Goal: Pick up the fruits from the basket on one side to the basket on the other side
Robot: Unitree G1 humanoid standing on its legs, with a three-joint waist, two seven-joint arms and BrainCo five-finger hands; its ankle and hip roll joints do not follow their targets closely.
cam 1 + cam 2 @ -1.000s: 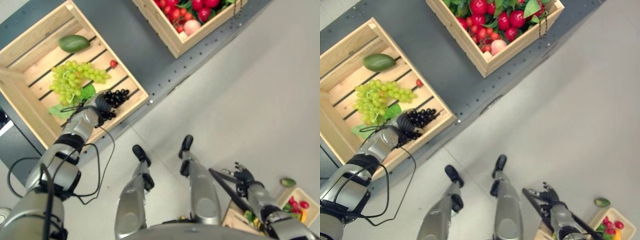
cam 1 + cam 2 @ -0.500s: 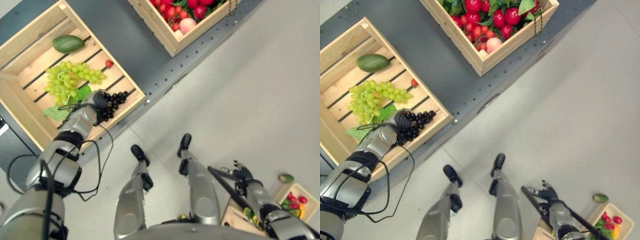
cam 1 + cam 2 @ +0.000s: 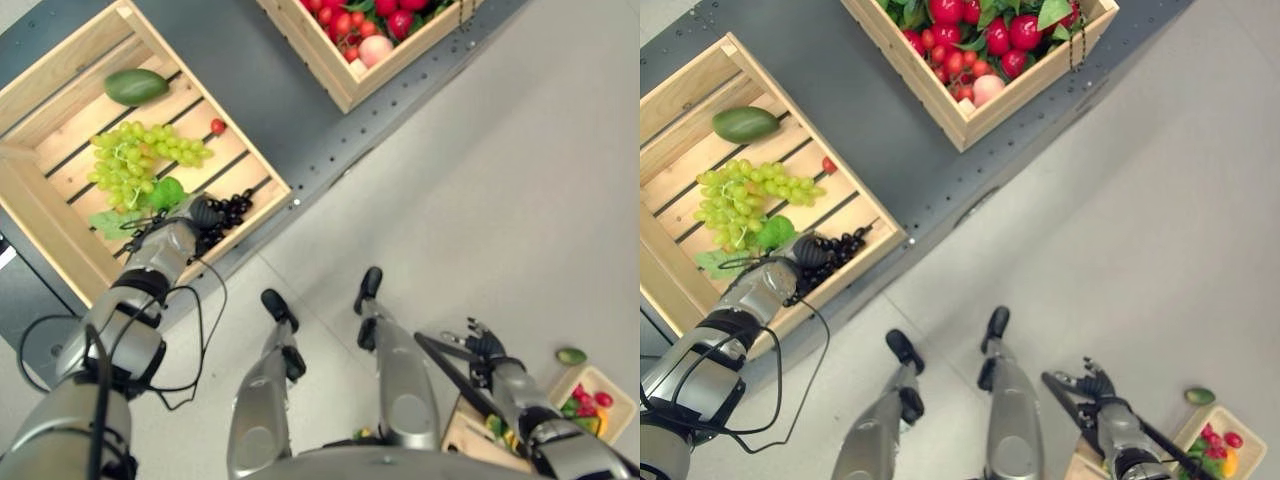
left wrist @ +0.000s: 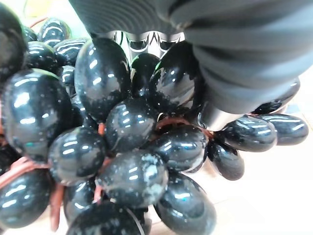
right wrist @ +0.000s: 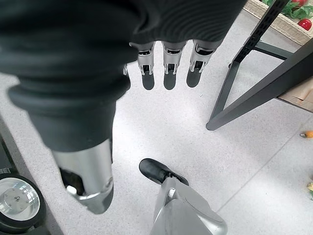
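Left eye view: left hand [image 3: 196, 215] down in the near right corner of the slatted wooden crate [image 3: 60, 70] on the dark worktop [image 3: 250, 95], right on the bunch of black grapes [image 3: 232, 208]. Green grapes [image 3: 135, 160], an avocado [image 3: 135, 87] and a small red fruit [image 3: 217, 126] farther back in the same crate. Second crate [image 3: 350, 90], far right, packed with red fruit and leaves.

Right eye view: right hand [image 3: 1092, 386] at about worktop height, well apart from both crates.

Left wrist view: black grapes pressed right against the dark cover; fingers hidden among them, so grip impossible to tell.

Right wrist view: fingers straight and relaxed, holding nothing.

Seemingly the grasp on the grapes; next, a firm hold by the stem, then a lift clear of the crate wall.
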